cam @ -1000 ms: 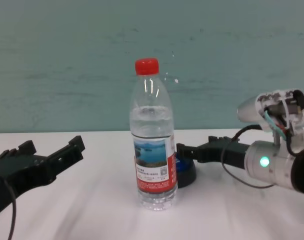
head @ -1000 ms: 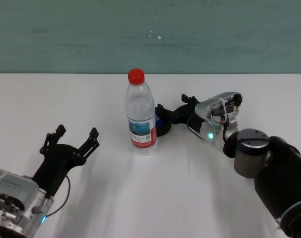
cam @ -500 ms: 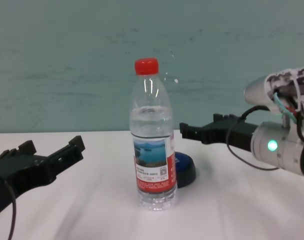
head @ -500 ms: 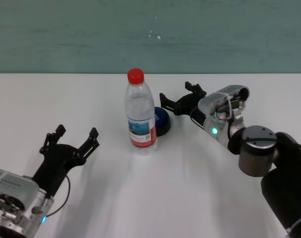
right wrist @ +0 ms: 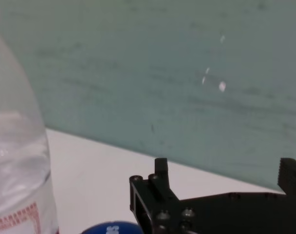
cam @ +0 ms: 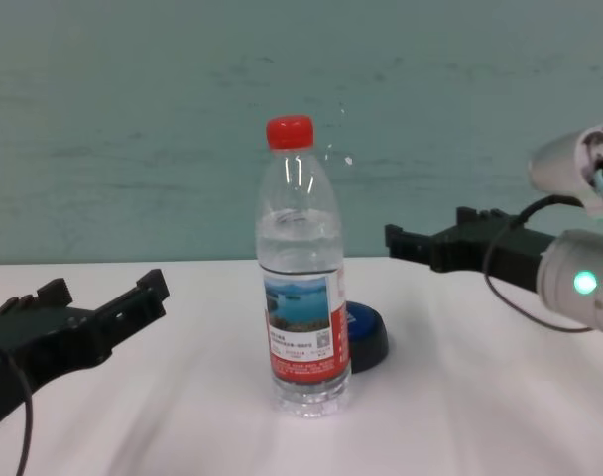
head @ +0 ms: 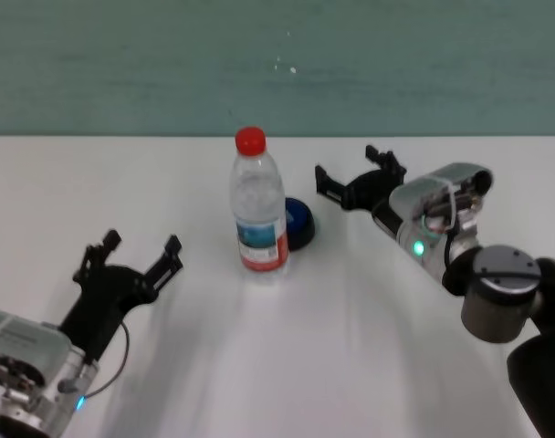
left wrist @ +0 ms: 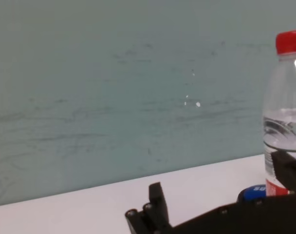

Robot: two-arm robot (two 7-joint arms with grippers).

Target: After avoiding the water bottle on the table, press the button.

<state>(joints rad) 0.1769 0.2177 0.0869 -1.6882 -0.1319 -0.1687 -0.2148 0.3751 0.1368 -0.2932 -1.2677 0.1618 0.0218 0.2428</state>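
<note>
So the thing that matters here is which side of the water bottle (head: 259, 214) the button (head: 298, 224) sits on. The bottle stands upright about mid-surface, and the blue dome button with its black base is tucked right behind it and a bit to the robot's right, basically touching or just beside the bottle's foot. The chest view shows it the same way: button (cam: 365, 335) peeking out from behind the bottle (cam: 302, 273) on the right.

That makes the right hand (head: 360, 181) the obvious one for the job. It's hovering above the white surface (head: 287, 356), up off it and a little to the right of the button, fingers spread open and pointing toward the bottle with nothing between them. From there the button lies down and to the hand's left, with the bottle just past it, so I'd guess a straight drop onto the dome works only if the hand doesn't overshoot sideways and tip the bottle.

The left hand (head: 131, 265) is parked well off on the other side, also open and empty, and the bottle would be in its way.
</note>
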